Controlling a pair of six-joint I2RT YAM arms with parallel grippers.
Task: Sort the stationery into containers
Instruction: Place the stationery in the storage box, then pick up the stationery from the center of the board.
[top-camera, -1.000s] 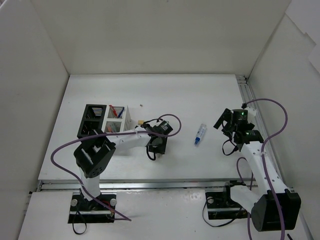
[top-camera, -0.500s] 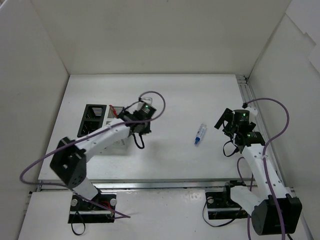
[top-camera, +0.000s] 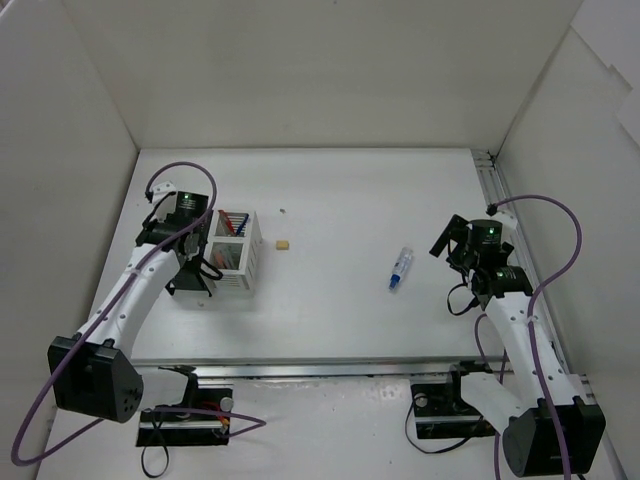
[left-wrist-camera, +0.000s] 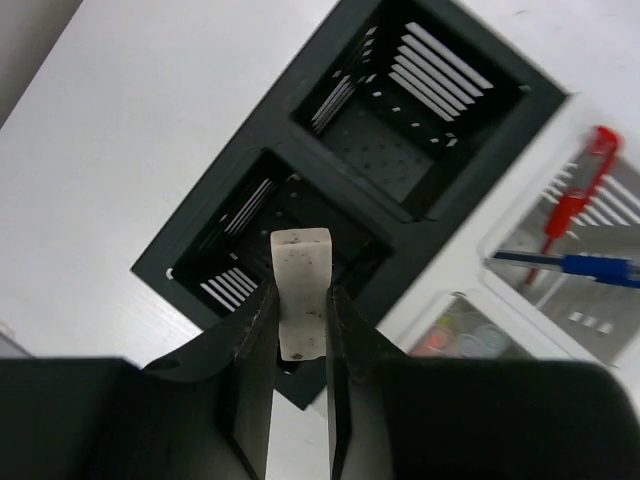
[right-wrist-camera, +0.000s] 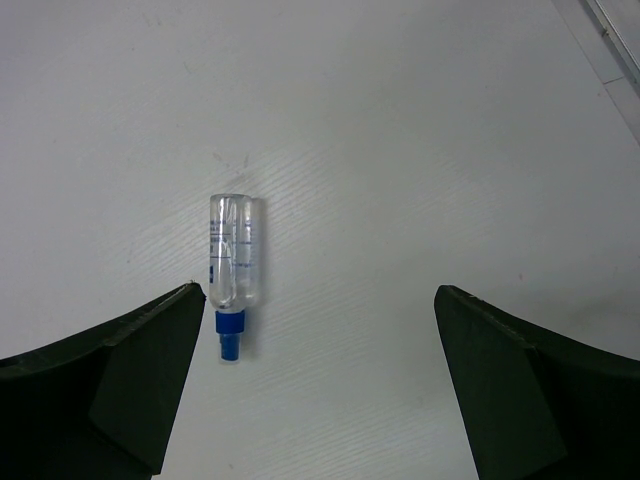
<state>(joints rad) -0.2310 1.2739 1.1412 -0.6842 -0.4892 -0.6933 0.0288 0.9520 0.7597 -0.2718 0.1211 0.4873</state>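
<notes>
My left gripper (left-wrist-camera: 300, 302) is shut on a small beige eraser block (left-wrist-camera: 302, 260) and holds it upright above the near compartment of the black organiser (left-wrist-camera: 215, 190). In the top view the left gripper (top-camera: 186, 258) hangs over that organiser and hides most of it. The white slatted organiser (top-camera: 240, 262) stands right beside it and holds a red pen (left-wrist-camera: 580, 185) and a blue pen (left-wrist-camera: 590, 268). A second eraser (top-camera: 284, 244) lies on the table. A clear tube with a blue cap (right-wrist-camera: 235, 265) lies ahead of my open, empty right gripper (right-wrist-camera: 320, 310), nearer its left finger.
The tube (top-camera: 399, 269) lies mid-table, left of the right gripper (top-camera: 445, 245). White walls enclose the table on the left, back and right. A metal rail (top-camera: 487, 175) runs along the right edge.
My left arm has swung from the middle of the table leftwards to above the black organiser. The right arm has barely moved.
</notes>
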